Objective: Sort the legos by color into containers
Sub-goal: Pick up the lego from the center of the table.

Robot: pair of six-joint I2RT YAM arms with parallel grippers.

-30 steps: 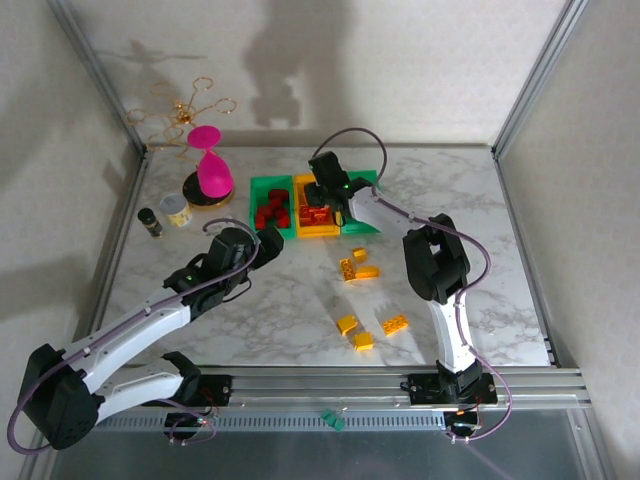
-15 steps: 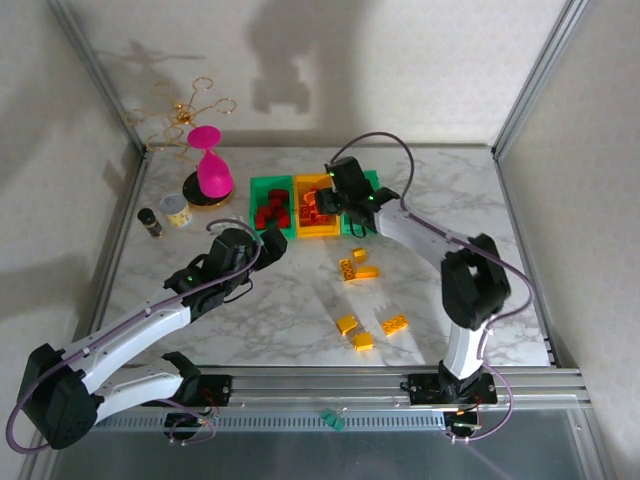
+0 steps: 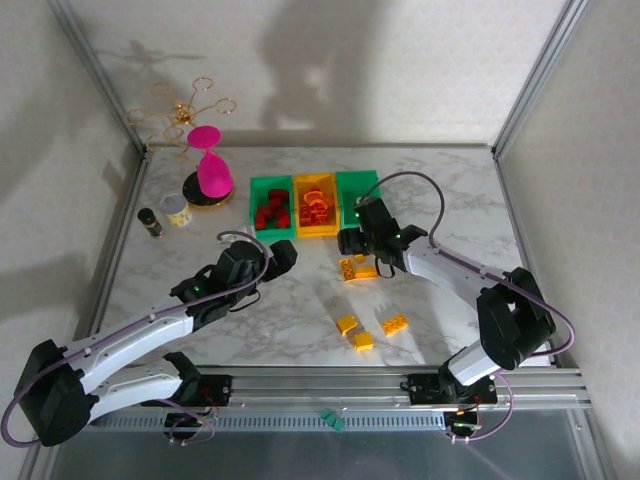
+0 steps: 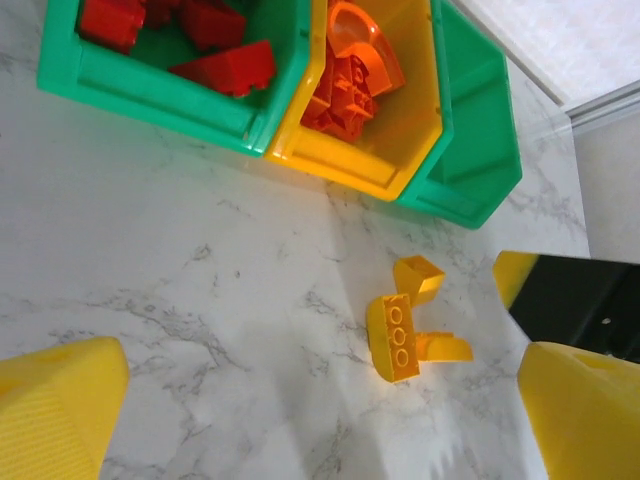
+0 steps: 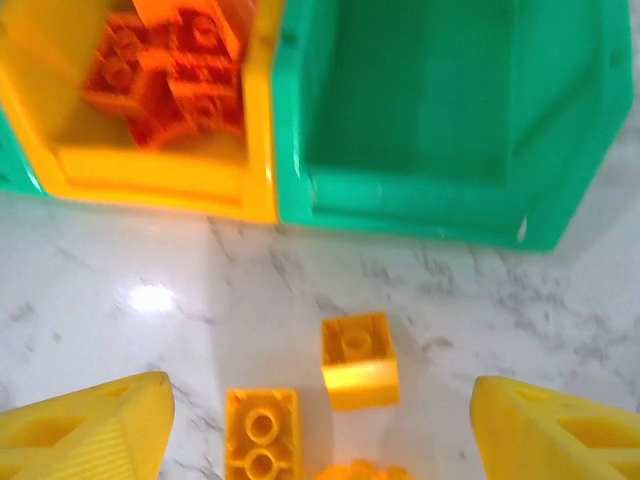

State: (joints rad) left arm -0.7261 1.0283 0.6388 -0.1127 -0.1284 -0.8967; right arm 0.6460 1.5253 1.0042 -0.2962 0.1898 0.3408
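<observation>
left jaws: gaping wide, gripping nothing; yellow fingers (image 4: 55,410) showing at the two bottom corners of the left wrist view; hanging over the surface (image 3: 300,300) just in front of the left green bin (image 3: 253,205).
right jaws: standing wide open, holding nothing; fingers (image 5: 90,430) hovering above the far yellow cluster (image 3: 357,268), close in front of the bins.
containers: sitting in one row at the far middle of the surface, walls touching; left green bin, then yellow-orange bin (image 3: 317,232), then right green bin (image 3: 357,188).
red legos (image 3: 271,212): lying piled inside the left green bin.
orange legos (image 3: 317,211): lying heaped inside the yellow-orange bin, an arch piece (image 4: 360,25) sitting on top.
right green bin: showing its plain green floor in the right wrist view.
far yellow cluster: three pieces lying loose on the surface near the bins; square brick (image 5: 358,360) sitting just beside a longer brick (image 5: 262,430).
near yellow legos (image 3: 363,341): three lying apart on the surface, closer to the arm bases.
clutter: pink hourglass (image 3: 211,170), two small jars (image 3: 176,210) and gold wire stand (image 3: 185,105) sitting at the far left.
</observation>
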